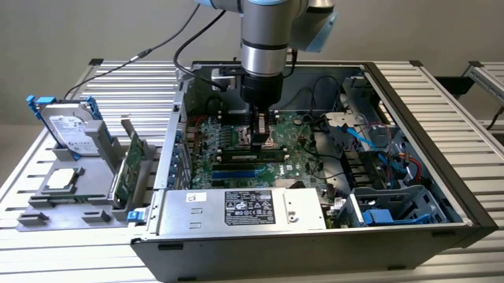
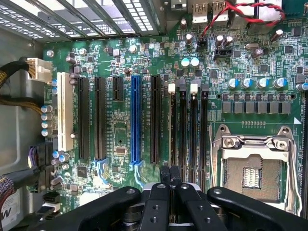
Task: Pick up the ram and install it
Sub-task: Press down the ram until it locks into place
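Note:
My gripper [image 1: 260,140] hangs inside the open computer case [image 1: 409,88], low over the green motherboard [image 1: 295,150]. Its two fingers are shut together with nothing between them. The ram [image 1: 252,155], a slim green stick with black chips, stands on edge in a memory slot just in front of the fingertips in the exterior view. In the wrist view the shut gripper [image 2: 169,174] sits over one end of the black memory slots [image 2: 193,125]. There the ram is edge-on and I cannot pick it out from the slots. Whether the fingertips touch it I cannot tell.
A grey holder [image 1: 47,203] outside the case at the exterior view's left carries a hard drive [image 1: 69,127], a broader green expansion card [image 1: 130,165] and a chip [image 1: 63,178]. Inside the case are the power supply [image 1: 244,209], blue cables [image 1: 370,141], a drive cage [image 1: 393,206] and the processor socket [image 2: 252,168].

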`<state>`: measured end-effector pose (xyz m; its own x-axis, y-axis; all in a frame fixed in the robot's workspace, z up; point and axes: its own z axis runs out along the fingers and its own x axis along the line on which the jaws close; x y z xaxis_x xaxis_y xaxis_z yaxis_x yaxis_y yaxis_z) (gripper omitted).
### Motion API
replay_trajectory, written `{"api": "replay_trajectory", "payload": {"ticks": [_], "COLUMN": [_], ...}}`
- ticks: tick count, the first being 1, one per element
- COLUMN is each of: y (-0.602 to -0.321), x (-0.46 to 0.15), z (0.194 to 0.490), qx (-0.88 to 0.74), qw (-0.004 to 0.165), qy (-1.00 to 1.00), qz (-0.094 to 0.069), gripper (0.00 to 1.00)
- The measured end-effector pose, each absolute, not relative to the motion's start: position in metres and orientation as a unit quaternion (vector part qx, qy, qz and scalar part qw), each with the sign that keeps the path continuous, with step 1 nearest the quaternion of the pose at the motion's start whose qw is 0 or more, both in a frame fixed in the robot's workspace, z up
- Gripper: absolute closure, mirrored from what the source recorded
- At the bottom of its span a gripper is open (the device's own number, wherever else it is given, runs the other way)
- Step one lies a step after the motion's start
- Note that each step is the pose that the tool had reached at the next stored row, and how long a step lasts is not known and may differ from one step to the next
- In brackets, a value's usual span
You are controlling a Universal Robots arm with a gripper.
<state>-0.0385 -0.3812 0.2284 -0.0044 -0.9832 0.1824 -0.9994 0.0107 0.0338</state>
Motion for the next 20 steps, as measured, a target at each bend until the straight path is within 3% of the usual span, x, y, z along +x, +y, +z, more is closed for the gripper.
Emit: {"api": "replay_trajectory", "payload": {"ticks": [12, 20], "y": [-0.381, -0.382], "x": [-0.038, -0.038], "z": [0.227, 0.244], "qx": [0.701, 0.702], "qw": [0.077, 0.075], "qy": [-0.707, -0.707], "qz": [0.052, 0.051], "gripper": [0.89, 0.89]}}
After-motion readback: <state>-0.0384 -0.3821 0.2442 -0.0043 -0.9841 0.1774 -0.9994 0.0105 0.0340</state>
